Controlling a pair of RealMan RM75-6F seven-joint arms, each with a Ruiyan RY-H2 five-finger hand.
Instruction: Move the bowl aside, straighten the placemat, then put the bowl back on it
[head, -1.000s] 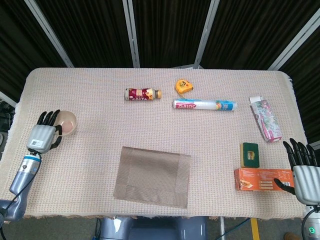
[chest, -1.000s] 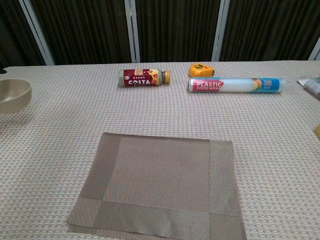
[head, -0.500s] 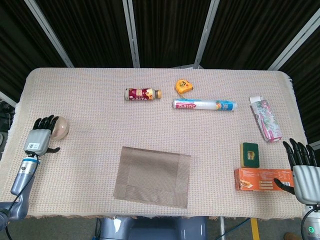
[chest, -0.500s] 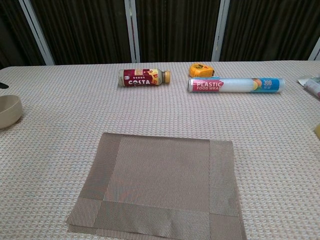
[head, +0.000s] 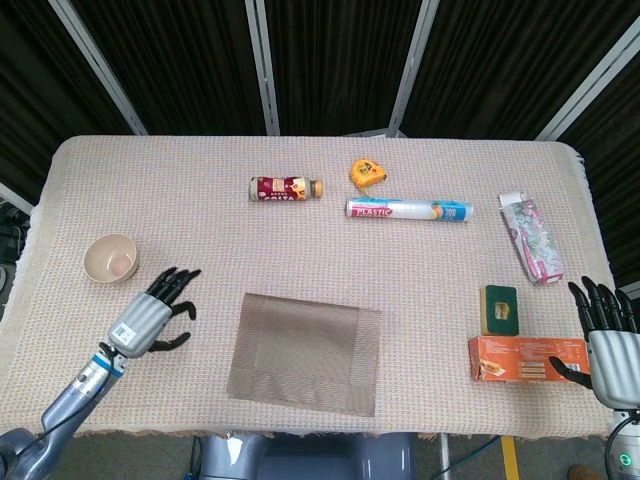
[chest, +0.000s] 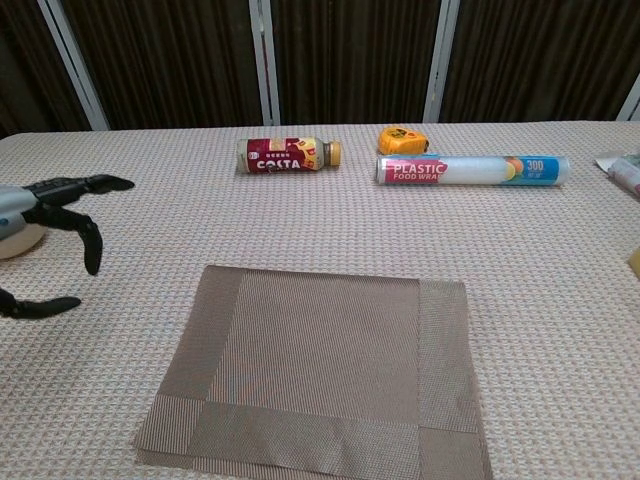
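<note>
The beige bowl (head: 110, 258) stands upright on the tablecloth at the far left; in the chest view only a sliver of the bowl (chest: 18, 240) shows behind the hand. The brown woven placemat (head: 306, 352) (chest: 325, 370) lies near the front edge, slightly skewed. My left hand (head: 156, 316) (chest: 45, 225) hovers open between bowl and placemat, fingers spread, holding nothing. My right hand (head: 605, 335) hovers at the front right corner, fingers apart, beside the orange box (head: 526, 357).
A Costa bottle (head: 286, 188) (chest: 291, 155), yellow tape measure (head: 367, 172) (chest: 402, 139) and plastic wrap roll (head: 408, 210) (chest: 472, 169) lie across the back. A patterned pack (head: 531, 238) and a green sponge (head: 499, 309) sit on the right.
My left hand let go of the bowl at the far left and moved right and forward toward the placemat, fingers now spread. The right hand stayed put.
</note>
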